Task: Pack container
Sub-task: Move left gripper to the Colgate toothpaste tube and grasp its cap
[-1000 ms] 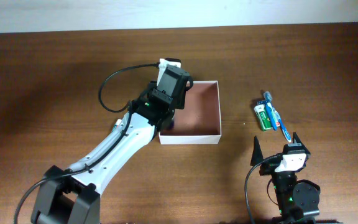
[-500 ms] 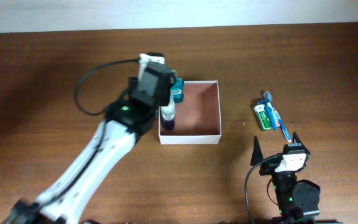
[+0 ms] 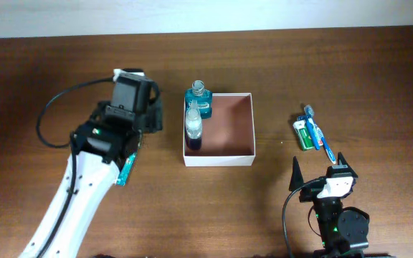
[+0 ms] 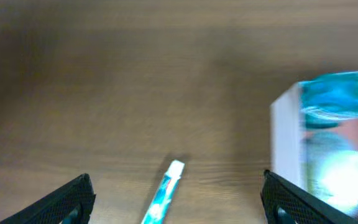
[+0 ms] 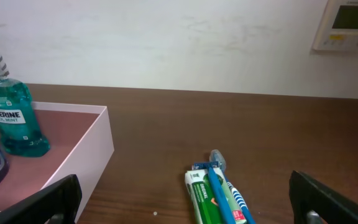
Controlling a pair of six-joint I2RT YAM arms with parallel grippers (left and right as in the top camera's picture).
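The container point(image 3: 228, 154) is a shallow white-walled box with a reddish-brown floor, at the table's middle. A teal mouthwash bottle point(image 3: 199, 101) stands in its back left corner. A clear bottle of dark blue liquid point(image 3: 193, 130) stands against its left wall. My left gripper point(image 3: 131, 115) hangs open left of the container and holds nothing. In the left wrist view a teal toothpaste tube point(image 4: 165, 193) lies on the wood below the open left gripper point(image 4: 179, 208). My right gripper point(image 3: 320, 166) rests open near the front edge, and the right wrist view shows the right gripper point(image 5: 185, 211) holding nothing.
A green box point(image 3: 303, 134) and a blue toothbrush point(image 3: 318, 134) lie together right of the container, just ahead of my right gripper. The teal tube point(image 3: 125, 172) pokes out from under my left arm. The right wrist view shows the container wall point(image 5: 86, 149) and the mouthwash point(image 5: 11, 112).
My left gripper has opened, left the bottle standing in the container, and swung left, clear of it. The right arm has not moved.
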